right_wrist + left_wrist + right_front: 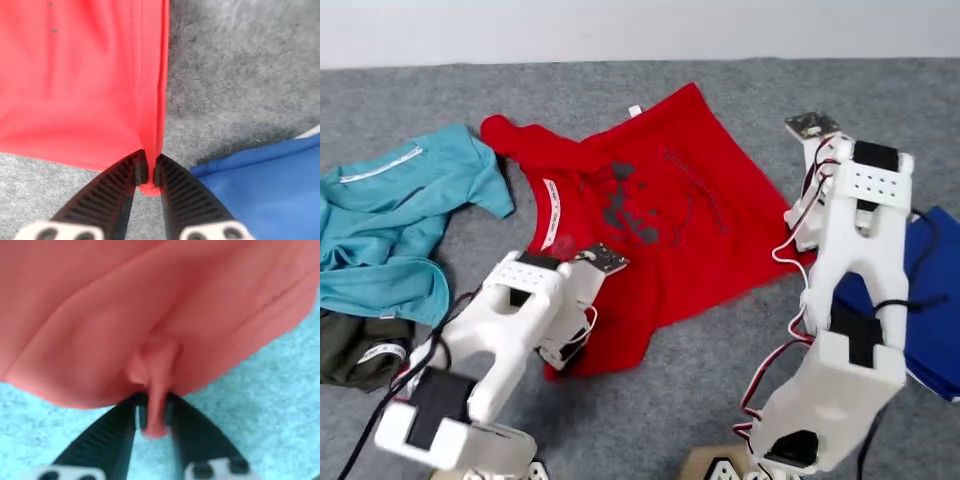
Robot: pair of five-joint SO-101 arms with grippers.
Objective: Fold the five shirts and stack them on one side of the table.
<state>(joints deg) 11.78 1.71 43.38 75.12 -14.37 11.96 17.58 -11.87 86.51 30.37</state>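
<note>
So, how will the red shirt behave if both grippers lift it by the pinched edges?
Probably floppy: the red shirt bunches into a fold where the left gripper pinches it. It would likely sag between grips, since the right gripper holds just a thin hem.

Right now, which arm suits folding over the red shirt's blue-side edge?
Right, probably: right gripper is shut on red shirt edge beside blue shirt; left gripper pinches its other side.

High view looks down over the table; both wrist views sit close over its red shirt.
</note>
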